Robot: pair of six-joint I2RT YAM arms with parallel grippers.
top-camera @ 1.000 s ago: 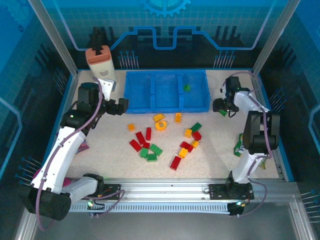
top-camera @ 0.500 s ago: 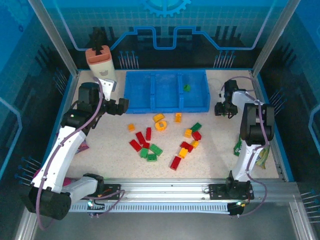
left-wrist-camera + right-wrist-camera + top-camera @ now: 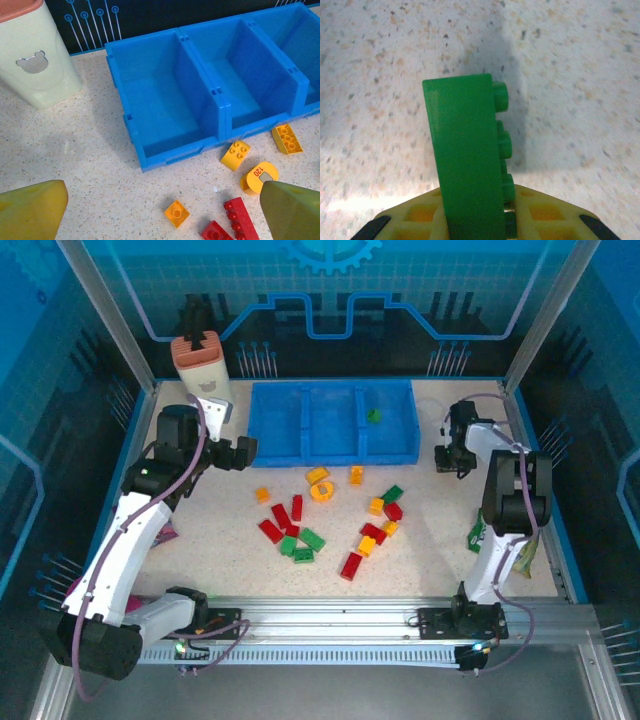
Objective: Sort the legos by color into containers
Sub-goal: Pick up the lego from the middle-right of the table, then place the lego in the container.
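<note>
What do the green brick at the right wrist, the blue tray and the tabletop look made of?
The green brick looks like moulded hard plastic, smooth satin, going by its crisp edges and round studs. The blue tray is likely rigid plastic: slight sheen, thin moulded dividers. The tabletop is speckled, stone-like or laminate; which one I cannot tell.

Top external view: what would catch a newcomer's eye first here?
The blue tray at the far middle of the table, with a lone green piece in its right compartment. In front of it lies a scatter of red, orange and green legos. Right of the tray, the right gripper grips a green brick.
</note>
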